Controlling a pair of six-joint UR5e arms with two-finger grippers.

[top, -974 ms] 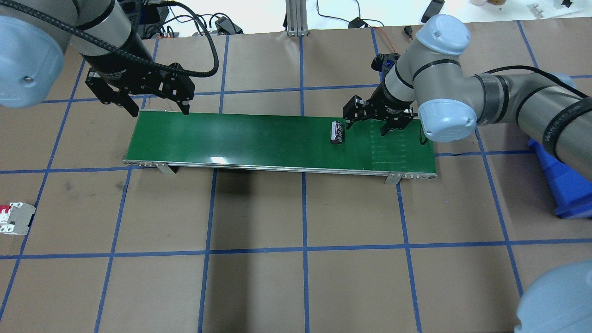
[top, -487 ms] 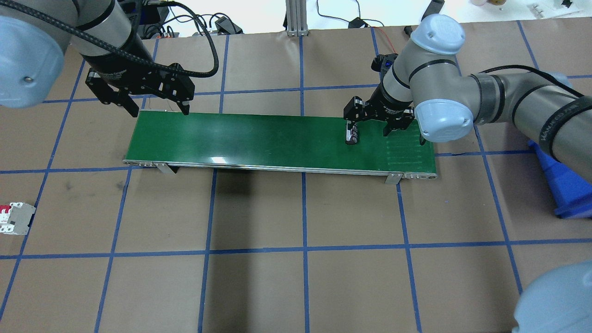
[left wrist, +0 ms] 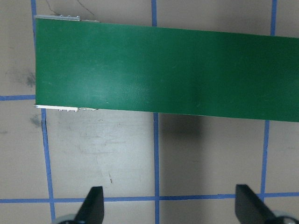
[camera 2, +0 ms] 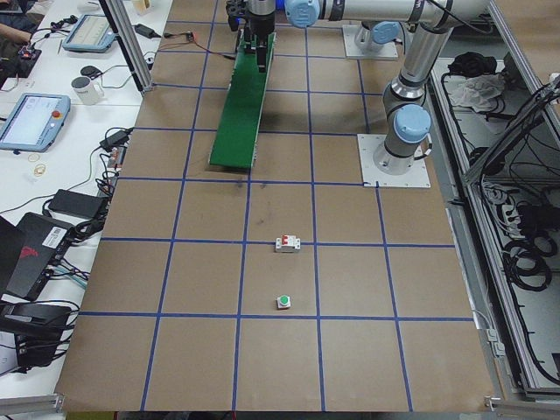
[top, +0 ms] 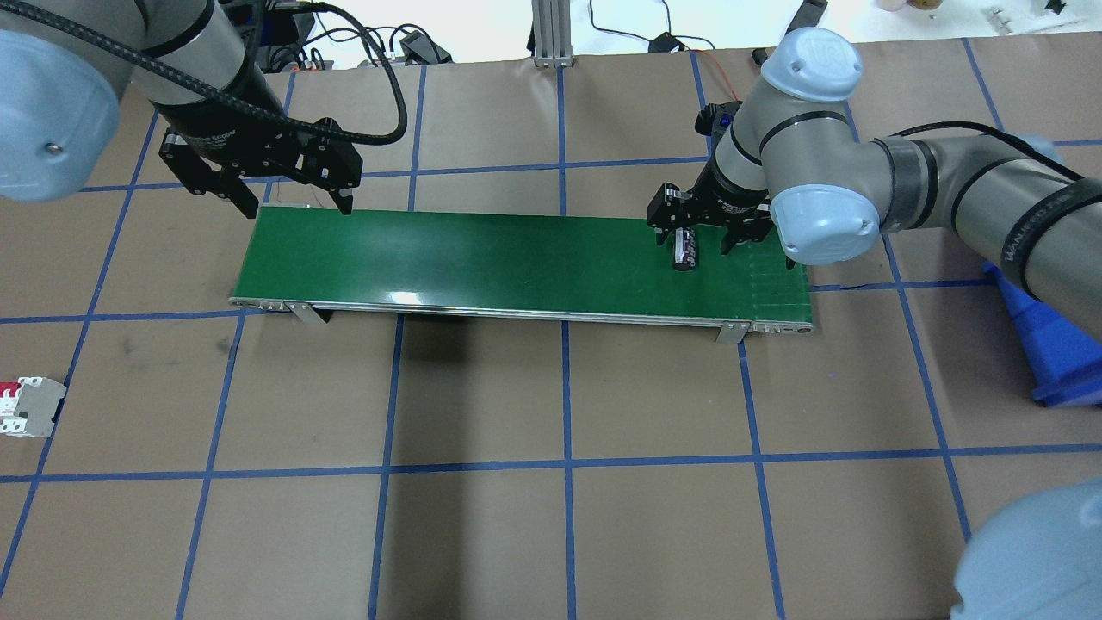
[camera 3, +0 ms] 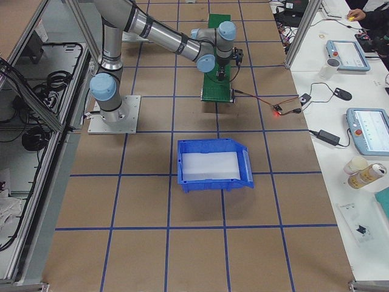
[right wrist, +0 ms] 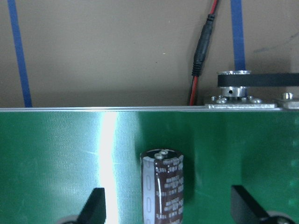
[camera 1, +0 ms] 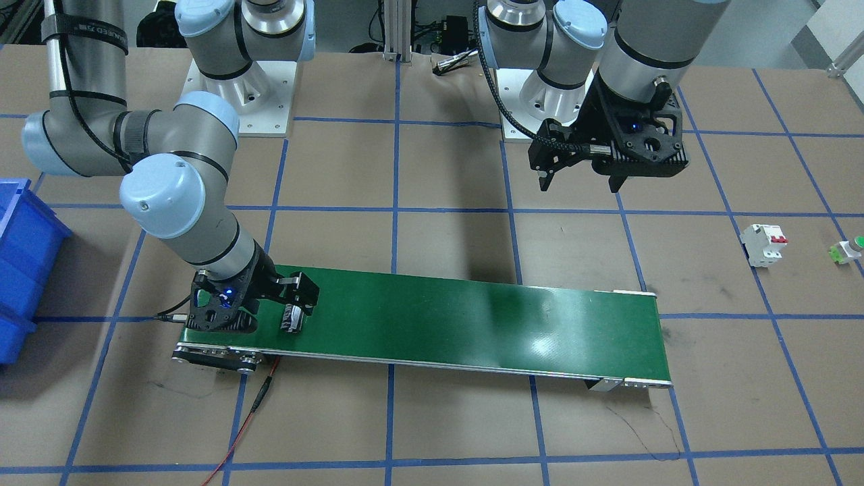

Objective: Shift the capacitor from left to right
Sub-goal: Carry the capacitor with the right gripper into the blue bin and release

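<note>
Capacitor [top: 685,250] lies on belt [top: 482,258] inside my right pincer [top: 696,243], spread wide, not touching, lined up for grasp. Left pincer [top: 297,205] spread, empty, hovers aside.

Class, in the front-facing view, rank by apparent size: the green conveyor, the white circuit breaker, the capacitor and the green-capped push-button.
1. green conveyor
2. white circuit breaker
3. capacitor and push-button: both small, too alike to rank.

Overhead vs front cams oppose across belt [top: 516,258]; wrist cams close-up
</note>
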